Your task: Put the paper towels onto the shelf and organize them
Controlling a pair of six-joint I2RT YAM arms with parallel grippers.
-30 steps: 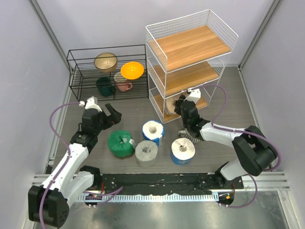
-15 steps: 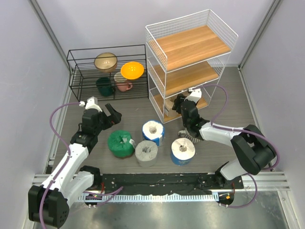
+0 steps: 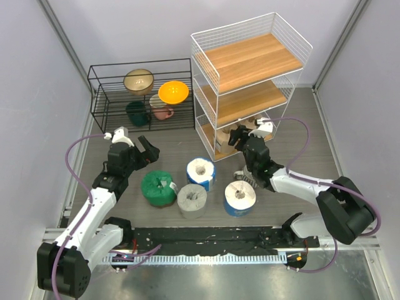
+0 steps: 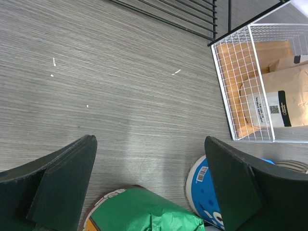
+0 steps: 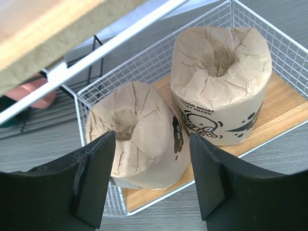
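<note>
The shelf (image 3: 250, 62) stands at the back right. Two tan paper towels sit on its bottom board: both upright (image 5: 221, 91), one nearer the front. My right gripper (image 5: 151, 178) is open just in front of that tier (image 3: 239, 136), with its fingers apart from the front roll. On the floor stand a green roll (image 3: 158, 188), a grey roll (image 3: 192, 200) and two white-and-blue rolls (image 3: 201, 173) (image 3: 240, 198). My left gripper (image 3: 149, 150) hangs open and holds nothing. In its wrist view (image 4: 149, 178) the green roll (image 4: 144, 211) lies just below.
A low black wire rack (image 3: 140, 94) with bowls and mugs stands at the back left. A ribbed grey-white mug (image 3: 244, 177) sits partly under my right arm. Grey walls close in on both sides.
My right gripper has opened wider, letting go of the front tan roll, and its wrist has shifted slightly right. The left arm has not moved.
</note>
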